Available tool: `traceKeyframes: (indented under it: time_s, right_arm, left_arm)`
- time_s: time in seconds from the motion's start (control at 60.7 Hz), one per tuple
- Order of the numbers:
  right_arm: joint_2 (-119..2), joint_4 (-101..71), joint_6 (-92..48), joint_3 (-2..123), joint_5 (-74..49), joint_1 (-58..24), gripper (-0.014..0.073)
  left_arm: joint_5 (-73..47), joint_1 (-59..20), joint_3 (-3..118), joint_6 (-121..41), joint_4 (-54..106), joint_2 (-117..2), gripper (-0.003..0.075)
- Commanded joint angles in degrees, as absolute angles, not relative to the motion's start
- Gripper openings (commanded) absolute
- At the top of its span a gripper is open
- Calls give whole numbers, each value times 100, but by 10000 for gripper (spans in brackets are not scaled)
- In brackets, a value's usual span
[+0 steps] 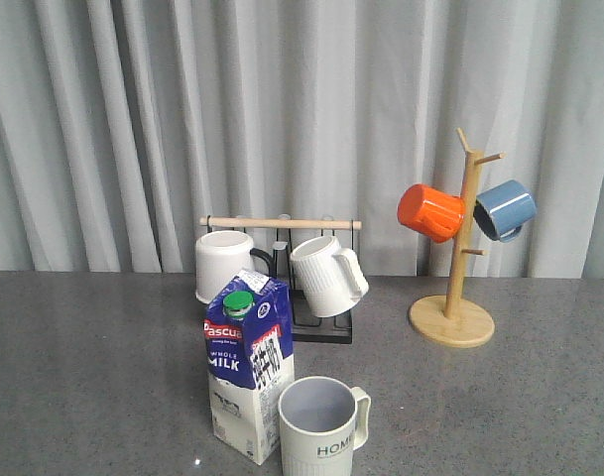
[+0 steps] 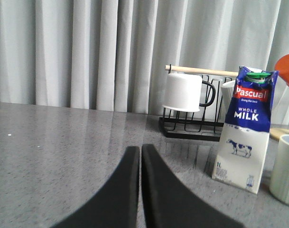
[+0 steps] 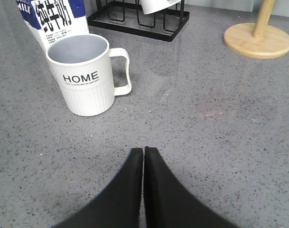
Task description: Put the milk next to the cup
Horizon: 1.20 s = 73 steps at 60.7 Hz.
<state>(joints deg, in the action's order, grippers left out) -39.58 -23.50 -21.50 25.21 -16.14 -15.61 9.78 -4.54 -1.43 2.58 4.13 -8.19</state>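
Observation:
The milk carton (image 1: 244, 365), blue and white with a green cap, stands upright on the grey table, touching or nearly touching the left side of the HOME cup (image 1: 321, 426). The carton also shows in the left wrist view (image 2: 245, 128) and partly in the right wrist view (image 3: 51, 19). The cup (image 3: 87, 73) stands upright, handle to the right; its edge shows in the left wrist view (image 2: 284, 168). My left gripper (image 2: 140, 148) is shut and empty, well short of the carton. My right gripper (image 3: 144, 149) is shut and empty, short of the cup. Neither gripper shows in the front view.
A black wire rack (image 1: 316, 317) with a wooden bar holds a plain white mug (image 1: 225, 266) and a ribbed white mug (image 1: 326, 276) behind the carton. A wooden mug tree (image 1: 452, 319) at the right carries an orange mug (image 1: 429, 212) and a blue mug (image 1: 505, 209). Grey curtain behind.

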Motion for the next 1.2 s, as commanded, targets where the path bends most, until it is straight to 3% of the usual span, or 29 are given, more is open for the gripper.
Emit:
traceKeyframes:
  time_s: [0.0,0.198,1.186]
  right_arm:
    - [-3958,-2374,-2145,2674,-1283,-1552,-5]
    - [-3958,-2374,-2145,2674,-1315,-1552,-5]
    - [-3958,-2374,-2145,2674,-1370,-1552,-5]
  left_arm:
    - [636,-356,-260,33,439,-328,-7]
    - [-64,-60,-260,-30,446,74,-7]
    - [-64,14,-260,0,440,128,-7]
